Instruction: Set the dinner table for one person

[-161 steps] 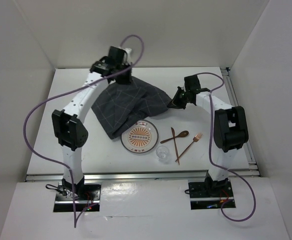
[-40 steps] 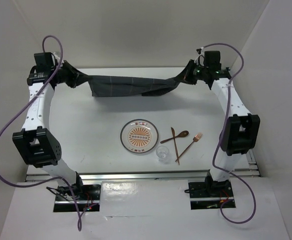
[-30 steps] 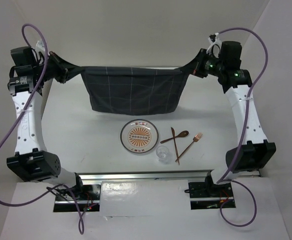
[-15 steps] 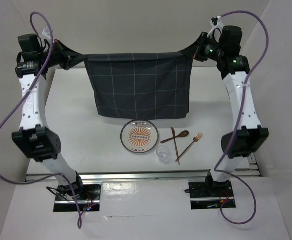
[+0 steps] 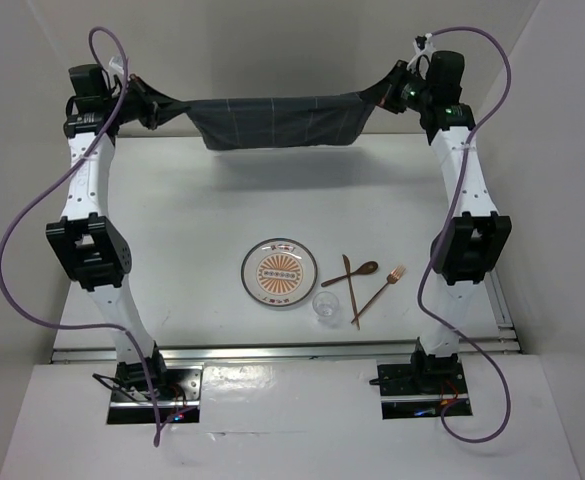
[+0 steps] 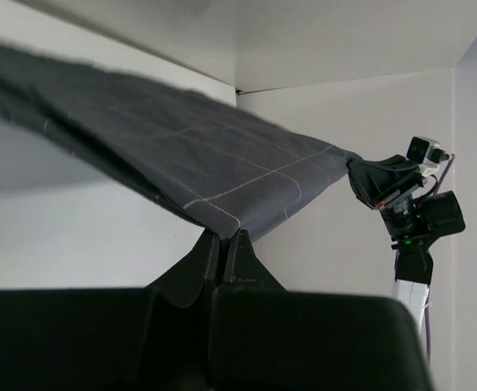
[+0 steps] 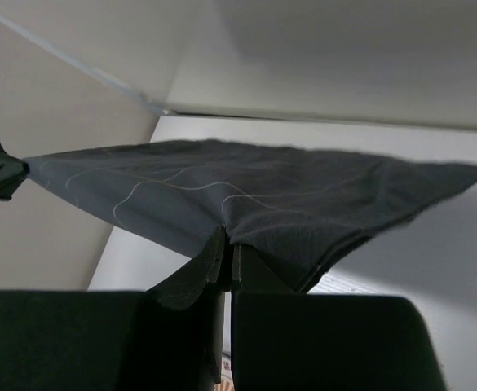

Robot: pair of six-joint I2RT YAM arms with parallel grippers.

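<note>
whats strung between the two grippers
The dark checked cloth spans the gap above the dinner table, one end pinched in the left gripper, the other in the right gripper; clearest in the top view.

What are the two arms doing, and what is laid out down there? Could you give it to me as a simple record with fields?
mat: dark grey checked mat, stretched in the air between the two arms, over the far side
left gripper: left gripper shut on one end of it
right gripper: right gripper shut on the other end
table: white table
plate: patterned plate, near middle
glass: small clear glass, by the plate's near right edge
cutlery: knife, spoon, fork, crossed, right of the plate
</note>
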